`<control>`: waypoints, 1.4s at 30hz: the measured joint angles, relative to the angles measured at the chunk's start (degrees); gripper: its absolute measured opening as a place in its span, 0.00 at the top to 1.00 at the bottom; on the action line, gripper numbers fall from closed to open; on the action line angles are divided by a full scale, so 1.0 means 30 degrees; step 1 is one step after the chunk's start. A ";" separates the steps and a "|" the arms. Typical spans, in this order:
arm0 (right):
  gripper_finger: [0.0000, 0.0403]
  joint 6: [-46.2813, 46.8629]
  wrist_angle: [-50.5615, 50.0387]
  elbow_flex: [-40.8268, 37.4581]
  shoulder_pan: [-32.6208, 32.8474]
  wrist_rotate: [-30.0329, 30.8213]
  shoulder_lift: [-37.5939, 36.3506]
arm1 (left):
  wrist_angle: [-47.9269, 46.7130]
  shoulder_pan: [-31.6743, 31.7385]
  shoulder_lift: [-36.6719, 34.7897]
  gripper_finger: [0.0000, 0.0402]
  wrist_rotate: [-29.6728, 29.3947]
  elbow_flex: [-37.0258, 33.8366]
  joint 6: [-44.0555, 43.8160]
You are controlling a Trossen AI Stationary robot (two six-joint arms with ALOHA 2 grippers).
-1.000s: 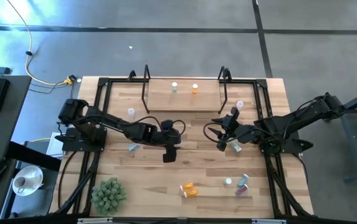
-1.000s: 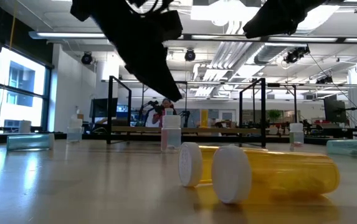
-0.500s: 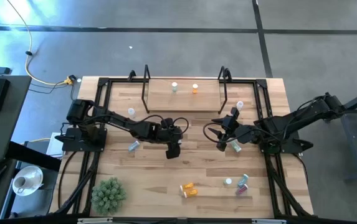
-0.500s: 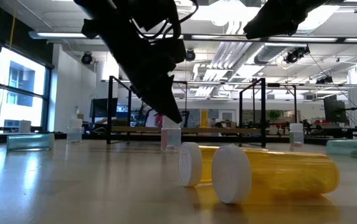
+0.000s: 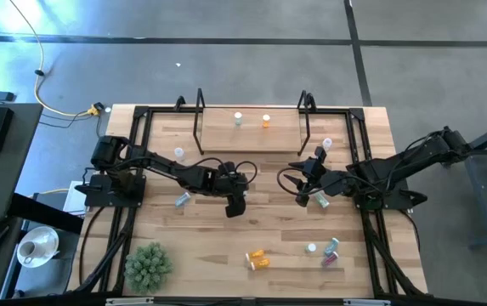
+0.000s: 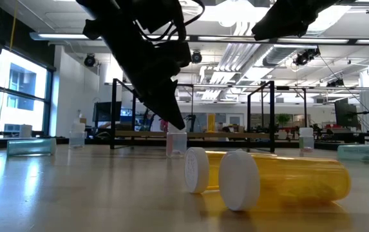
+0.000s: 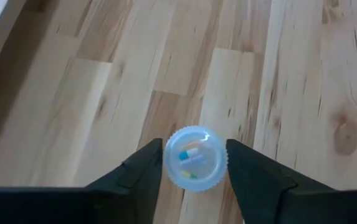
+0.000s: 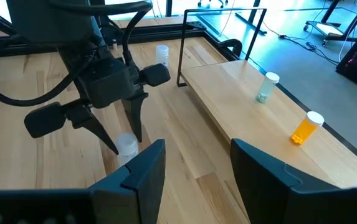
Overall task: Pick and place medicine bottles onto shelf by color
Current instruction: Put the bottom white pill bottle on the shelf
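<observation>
A whitish medicine bottle (image 7: 195, 157) stands upright on the table near its middle. My left gripper (image 5: 236, 206) has come down over it, and both fingers touch the sides of its cap. In the low view that gripper (image 6: 174, 122) hangs just above the bottle (image 6: 176, 143). The shelf (image 5: 251, 136) at the back holds a teal bottle (image 5: 238, 118) and an orange bottle (image 5: 266, 121). My right gripper (image 5: 302, 192) hovers right of centre, open with nothing between its fingers (image 8: 142, 171), beside a lying bottle (image 5: 321, 201).
Two orange bottles (image 5: 257, 258) lie near the front edge, with a whitish one (image 5: 311, 249) and a purple one (image 5: 332, 249) to their right. More bottles stand at the left (image 5: 178, 155) and right (image 5: 327, 144). A green plant ball (image 5: 148, 265) sits front left.
The left gripper moved a little right and down over the whitish bottle, and its fingers closed in against the cap. The right arm stayed still.
</observation>
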 joint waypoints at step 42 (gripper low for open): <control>0.57 -0.0182 -0.0248 0.0015 -0.0007 -0.0302 -0.0007 | -0.3364 0.9093 -0.4754 0.68 -0.4378 0.1639 -0.6501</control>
